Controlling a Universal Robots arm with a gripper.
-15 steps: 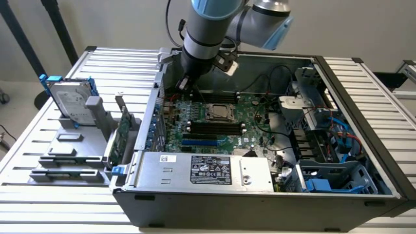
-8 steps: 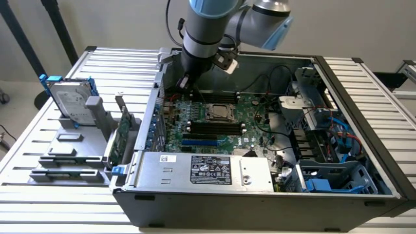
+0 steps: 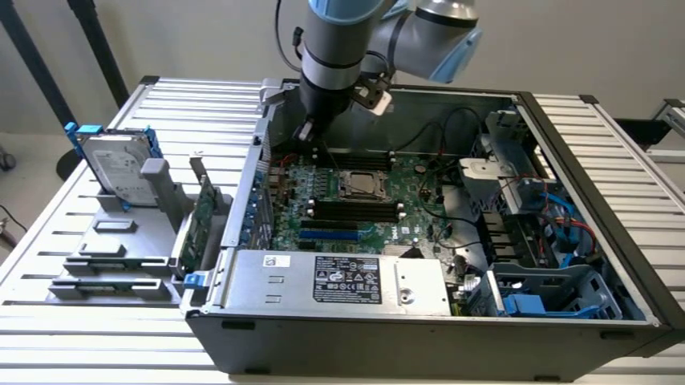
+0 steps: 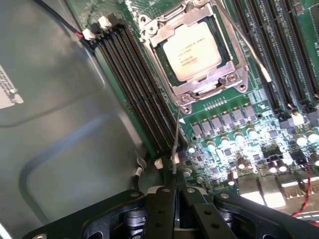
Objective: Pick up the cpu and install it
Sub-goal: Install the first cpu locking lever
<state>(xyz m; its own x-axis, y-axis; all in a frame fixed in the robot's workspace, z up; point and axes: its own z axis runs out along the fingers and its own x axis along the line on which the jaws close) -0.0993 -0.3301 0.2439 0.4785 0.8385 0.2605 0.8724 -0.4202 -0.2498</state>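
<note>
The cpu [image 4: 192, 50], a flat square chip with a silver lid and printed text, lies inside the metal socket frame [image 4: 199, 90] on the green motherboard [image 4: 234, 144]. In the exterior view the cpu [image 3: 364, 183] sits mid-board within the open computer case [image 3: 428, 345]. My gripper [image 4: 173, 191] is shut and hovers over the board a short way from the socket, by the black memory slots [image 4: 134, 84]. A thin metal socket lever [image 4: 177, 134] slants from the frame to just ahead of my fingertips; I cannot tell if they touch. From outside, the gripper [image 3: 308, 132] hangs at the case's far wall.
A second thin lever [image 4: 249, 50] angles across the socket's other side. A silver power supply [image 3: 342, 281] fills the case's near side, and blue cables [image 3: 562, 224] and drive bays sit at the exterior view's right. A hard drive with blue rails [image 3: 112, 164] stands in a grey holder outside the case.
</note>
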